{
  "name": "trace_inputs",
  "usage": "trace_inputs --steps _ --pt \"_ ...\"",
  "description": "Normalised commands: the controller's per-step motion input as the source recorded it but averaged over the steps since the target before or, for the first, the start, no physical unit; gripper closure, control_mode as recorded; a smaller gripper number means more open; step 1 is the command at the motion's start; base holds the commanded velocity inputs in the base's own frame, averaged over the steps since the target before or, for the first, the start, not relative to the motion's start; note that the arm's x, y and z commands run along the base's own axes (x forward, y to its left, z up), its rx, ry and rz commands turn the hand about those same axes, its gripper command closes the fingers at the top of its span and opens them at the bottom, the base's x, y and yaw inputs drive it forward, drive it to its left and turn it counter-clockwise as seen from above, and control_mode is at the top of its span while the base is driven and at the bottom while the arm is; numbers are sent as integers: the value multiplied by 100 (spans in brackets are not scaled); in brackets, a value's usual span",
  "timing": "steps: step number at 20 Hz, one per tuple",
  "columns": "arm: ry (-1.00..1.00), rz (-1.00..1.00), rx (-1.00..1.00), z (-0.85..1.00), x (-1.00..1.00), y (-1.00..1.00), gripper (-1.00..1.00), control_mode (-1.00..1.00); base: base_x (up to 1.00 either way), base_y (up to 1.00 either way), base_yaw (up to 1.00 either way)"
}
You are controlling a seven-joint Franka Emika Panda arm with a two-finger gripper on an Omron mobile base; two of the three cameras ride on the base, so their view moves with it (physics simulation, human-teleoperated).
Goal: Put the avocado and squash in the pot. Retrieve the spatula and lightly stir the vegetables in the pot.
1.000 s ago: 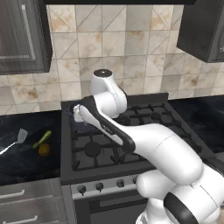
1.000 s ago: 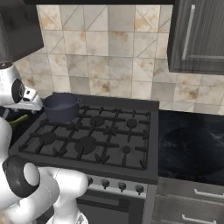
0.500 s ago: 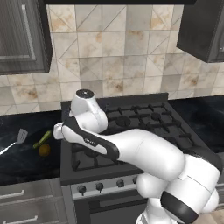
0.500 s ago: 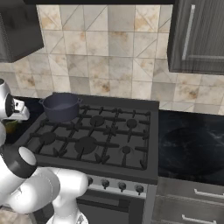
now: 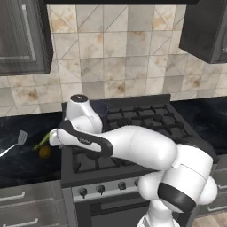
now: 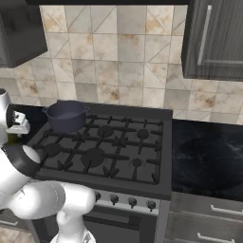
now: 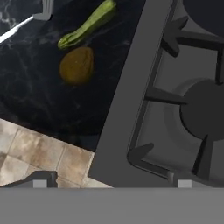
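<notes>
The jaws stand wide open and empty, hanging over the edge of the stove (image 7: 131, 109) beside the dark bench (image 7: 39, 100), it seems to approach the first pickup. The avocado (image 7: 77, 65) lies on the bench, just beside the squash (image 7: 89, 22). The spatula (image 5: 21, 138) waits further left. The pot (image 6: 65, 115) sits on a rear burner.

Glossy white, rounded arm (image 5: 133, 148) segments with dark grey joint bands; round dark cap atop one joint; dark trim stripe along the forearm.
</notes>
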Motion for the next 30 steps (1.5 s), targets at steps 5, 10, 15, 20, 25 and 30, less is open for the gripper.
trace_inputs --steps 5,10,15,20,25,30 --pt "7 0 -2 -15 29 58 -100 -100 0 0 0" --pt "0 0 0 -3 35 53 -100 -100 0 0 0" --pt "7 0 -3 -8 39 45 -100 -100 0 0 0" --pt "9 0 -1 -36 8 15 -100 -100 0 0 0" --pt "1 2 -1 -26 1 7 -100 -100 0 0 0" --pt "0 1 -3 -23 18 11 -100 -100 0 0 0"
